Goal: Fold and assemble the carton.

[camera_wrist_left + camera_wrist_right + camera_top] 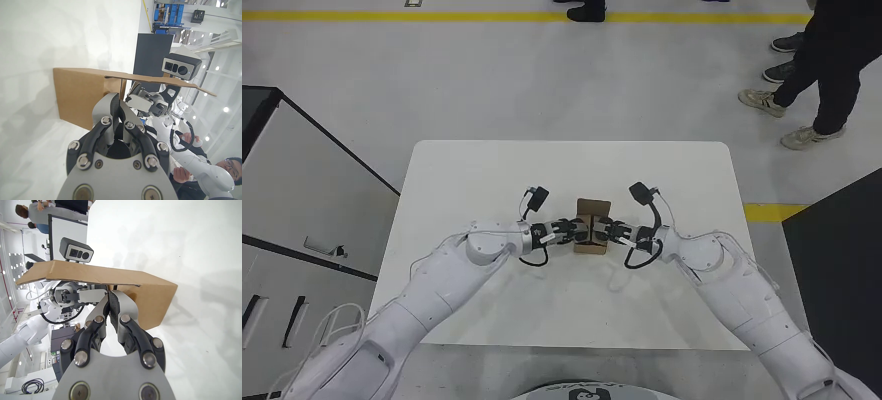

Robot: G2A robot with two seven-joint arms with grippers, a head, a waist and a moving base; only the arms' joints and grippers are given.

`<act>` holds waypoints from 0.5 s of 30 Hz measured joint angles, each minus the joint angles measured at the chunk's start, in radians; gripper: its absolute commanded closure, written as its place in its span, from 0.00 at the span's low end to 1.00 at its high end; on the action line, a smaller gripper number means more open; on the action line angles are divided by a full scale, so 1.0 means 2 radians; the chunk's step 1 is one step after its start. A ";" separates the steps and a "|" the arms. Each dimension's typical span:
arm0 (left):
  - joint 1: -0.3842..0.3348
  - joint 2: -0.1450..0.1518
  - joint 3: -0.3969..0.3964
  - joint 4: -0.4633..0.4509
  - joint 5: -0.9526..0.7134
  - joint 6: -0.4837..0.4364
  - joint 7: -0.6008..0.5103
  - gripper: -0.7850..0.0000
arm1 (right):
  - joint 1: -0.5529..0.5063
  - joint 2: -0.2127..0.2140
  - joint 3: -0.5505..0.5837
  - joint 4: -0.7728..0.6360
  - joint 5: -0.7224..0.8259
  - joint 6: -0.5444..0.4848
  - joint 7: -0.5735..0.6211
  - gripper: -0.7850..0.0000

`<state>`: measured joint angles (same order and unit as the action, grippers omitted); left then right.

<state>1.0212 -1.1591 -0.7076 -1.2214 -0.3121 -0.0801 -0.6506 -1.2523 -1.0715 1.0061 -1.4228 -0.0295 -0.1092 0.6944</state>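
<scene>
A small brown cardboard carton (pixel 592 215) stands near the middle of the white table (pixel 482 180), its flaps partly open. My left gripper (pixel 580 232) meets it from one side and my right gripper (pixel 610 231) from the opposite side. In the left wrist view the carton (pixel 75 94) has a flap sticking out over the gripper (pixel 117 96), whose fingers are shut on the edge of a side wall. The right wrist view has the carton (pixel 151 298) with its long flap overhead, and the gripper (pixel 110 293) pinches a wall edge the same way. Beyond each carton side the other arm's gripper is visible.
A grey cabinet (pixel 292 190) stands beside the table on one side and a dark panel (pixel 842 260) on the other. People's legs (pixel 822 70) are on the floor beyond the far edge. Bare tabletop surrounds the carton.
</scene>
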 measured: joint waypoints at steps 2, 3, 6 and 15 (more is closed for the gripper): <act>0.001 -0.001 -0.001 0.000 0.003 0.003 0.000 1.00 | 0.001 0.000 0.000 0.001 -0.001 0.000 0.001 1.00; 0.001 -0.001 -0.001 0.000 0.004 0.004 0.000 1.00 | 0.001 -0.001 0.000 0.001 -0.001 0.000 0.001 1.00; 0.003 -0.003 -0.003 -0.001 0.008 0.008 0.001 1.00 | 0.001 -0.001 0.001 0.002 -0.002 -0.001 0.002 1.00; 0.006 -0.007 -0.009 -0.001 0.014 0.014 0.000 1.00 | -0.004 0.000 0.009 -0.003 -0.003 -0.004 0.007 1.00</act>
<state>1.0329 -1.1734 -0.7248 -1.2240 -0.2846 -0.0527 -0.6500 -1.2607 -1.0716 1.0248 -1.4279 -0.0349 -0.1164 0.7083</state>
